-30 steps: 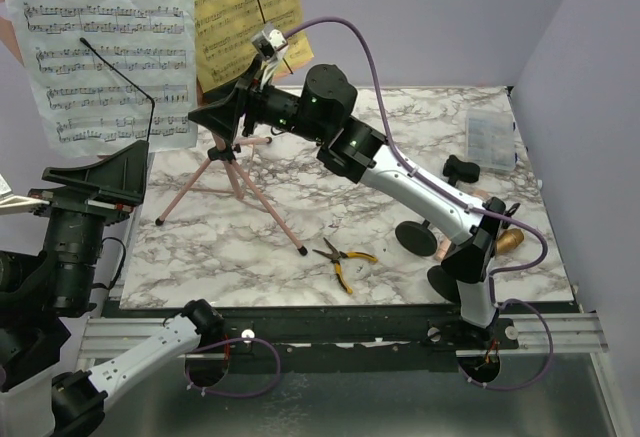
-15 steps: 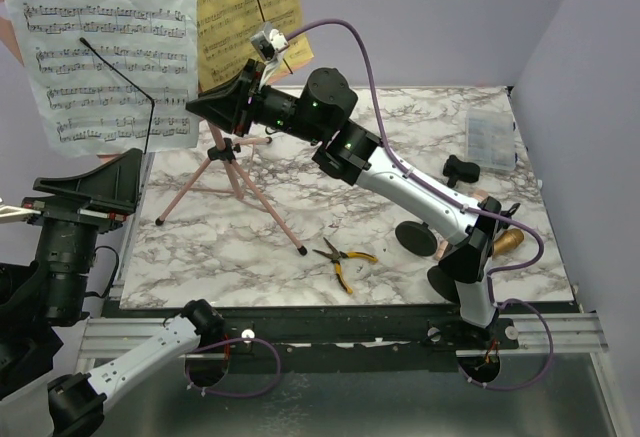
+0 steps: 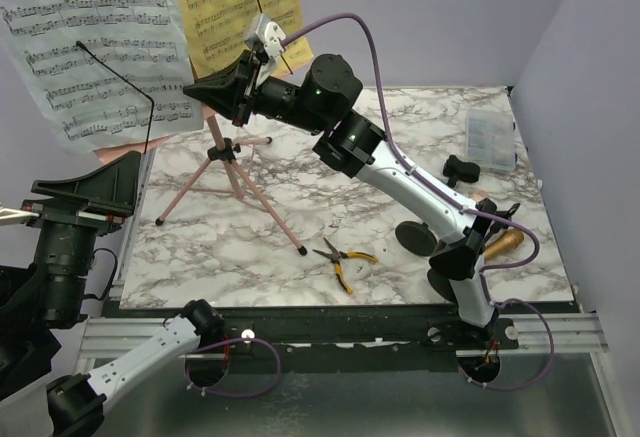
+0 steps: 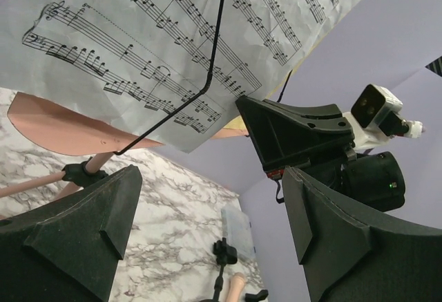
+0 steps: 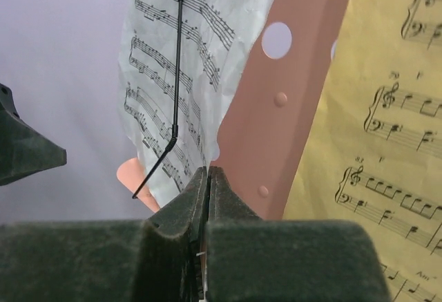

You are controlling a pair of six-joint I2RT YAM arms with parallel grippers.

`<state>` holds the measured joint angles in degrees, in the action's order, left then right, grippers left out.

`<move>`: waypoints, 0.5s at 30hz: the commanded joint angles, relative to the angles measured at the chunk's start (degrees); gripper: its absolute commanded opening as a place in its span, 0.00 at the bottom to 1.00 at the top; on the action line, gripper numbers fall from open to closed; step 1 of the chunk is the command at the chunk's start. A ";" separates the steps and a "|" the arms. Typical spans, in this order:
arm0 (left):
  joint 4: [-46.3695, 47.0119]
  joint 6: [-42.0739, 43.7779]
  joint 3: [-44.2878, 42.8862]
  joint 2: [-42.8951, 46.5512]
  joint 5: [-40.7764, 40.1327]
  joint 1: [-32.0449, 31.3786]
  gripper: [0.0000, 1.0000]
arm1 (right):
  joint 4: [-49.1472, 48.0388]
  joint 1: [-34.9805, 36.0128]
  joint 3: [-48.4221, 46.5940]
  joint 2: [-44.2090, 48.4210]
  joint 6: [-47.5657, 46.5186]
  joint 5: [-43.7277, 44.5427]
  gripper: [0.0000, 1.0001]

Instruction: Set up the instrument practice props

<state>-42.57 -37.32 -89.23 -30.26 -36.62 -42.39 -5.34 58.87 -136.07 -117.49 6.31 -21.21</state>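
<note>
The pink tripod music rack stands at the table's back left. Its perforated desk carries a white page and a yellow page, each under a black wire arm. My right gripper is shut on the white page's right edge, its tips meeting where the white page ends. Left of the table my left gripper hangs open and empty. A gold microphone, a pink microphone and two black round-based holders lie at the right.
Yellow-handled pliers lie near the front edge, just right of a tripod foot. A clear compartment box sits at the back right by the purple wall. The right arm's purple cable loops above the table.
My right gripper has closed on the white page's right edge. The white page has tilted slightly. The left gripper has stayed wide open.
</note>
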 commanded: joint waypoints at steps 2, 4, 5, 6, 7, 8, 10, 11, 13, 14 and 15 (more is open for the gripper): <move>-0.55 -1.16 0.33 0.58 1.79 -0.16 0.90 | 5.21 0.28 -5.90 -2.75 -14.07 -3.71 0.01; -0.58 -1.43 0.37 0.40 2.12 -0.15 0.90 | 7.88 0.11 -8.04 -3.88 -17.00 -4.47 0.01; -0.52 -1.52 0.38 0.32 2.34 -0.17 0.90 | 8.46 0.02 -8.62 -4.24 -18.38 -4.77 0.01; -0.59 -1.68 0.38 0.27 2.44 -0.16 0.90 | 8.59 -0.06 -8.74 -4.33 -19.42 -4.90 0.01; -0.57 -1.78 0.51 0.13 2.62 -0.16 0.90 | 8.56 -0.11 -8.67 -4.35 -20.67 -5.23 0.01; -0.58 -1.94 0.60 0.17 2.66 -0.17 0.90 | 8.75 -0.37 -8.86 -4.48 -21.67 -5.64 0.01; -0.59 -2.19 0.71 -0.05 3.03 -0.21 0.90 | 9.89 -0.80 -10.17 -4.96 -23.81 -6.03 0.00; -0.54 -2.29 0.76 -0.12 3.13 -0.20 0.90 | 10.69 -1.22 -10.69 -4.95 -24.25 -7.08 0.01; -0.57 -2.62 1.10 -0.05 3.30 -0.17 0.90 | 11.00 -2.13 -10.29 -4.32 -24.82 -8.57 0.01; -0.54 -2.75 1.27 -0.01 3.29 -0.19 0.90 | 11.14 -2.50 -10.09 -4.04 -25.29 -8.88 0.00; -0.54 -2.91 1.49 -0.04 3.28 -0.21 0.90 | 11.29 -2.69 -9.85 -3.76 -25.81 -8.72 0.01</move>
<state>-42.59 -39.29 -88.68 -30.20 -35.16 -42.39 2.98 57.58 -144.68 -121.25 -15.20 -26.89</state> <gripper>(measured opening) 0.898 0.009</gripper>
